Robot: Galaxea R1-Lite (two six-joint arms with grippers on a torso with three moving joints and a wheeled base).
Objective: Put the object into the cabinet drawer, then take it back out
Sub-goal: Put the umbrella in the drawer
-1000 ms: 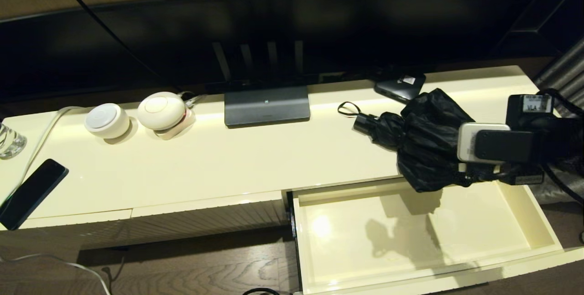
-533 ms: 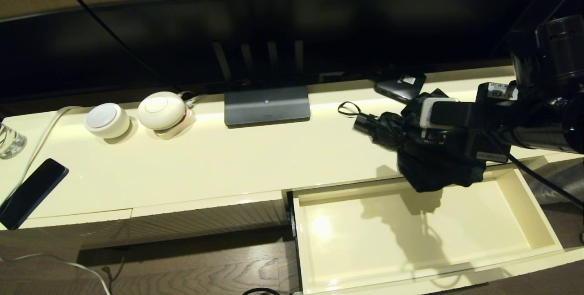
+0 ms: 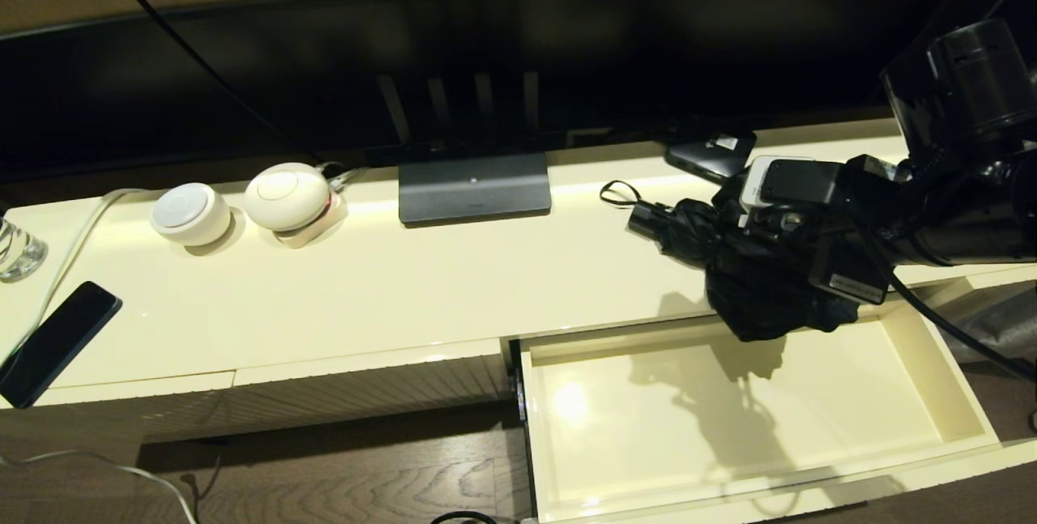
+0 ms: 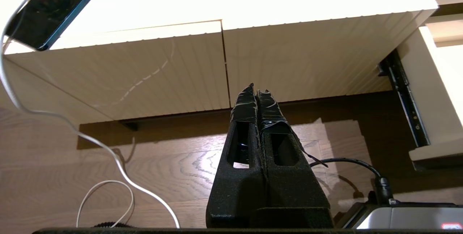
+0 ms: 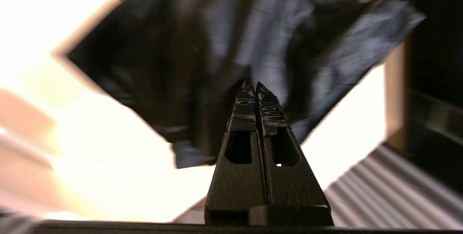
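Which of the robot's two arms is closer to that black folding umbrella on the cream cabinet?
The right. Its end effector is shut right over the black fabric umbrella; the left end effector hangs low before the ribbed cabinet front, well away.

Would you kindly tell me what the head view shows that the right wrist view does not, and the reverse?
Only the head view shows the open glossy cream drawer with nothing in it, the black umbrella's short cylindrical handle, the flat black phone and two round white devices.

Only the right wrist view shows the right claw with its jaws pressed shut, gripping nothing.

Both show the black umbrella's bunched fabric canopy on the cream cabinet top.
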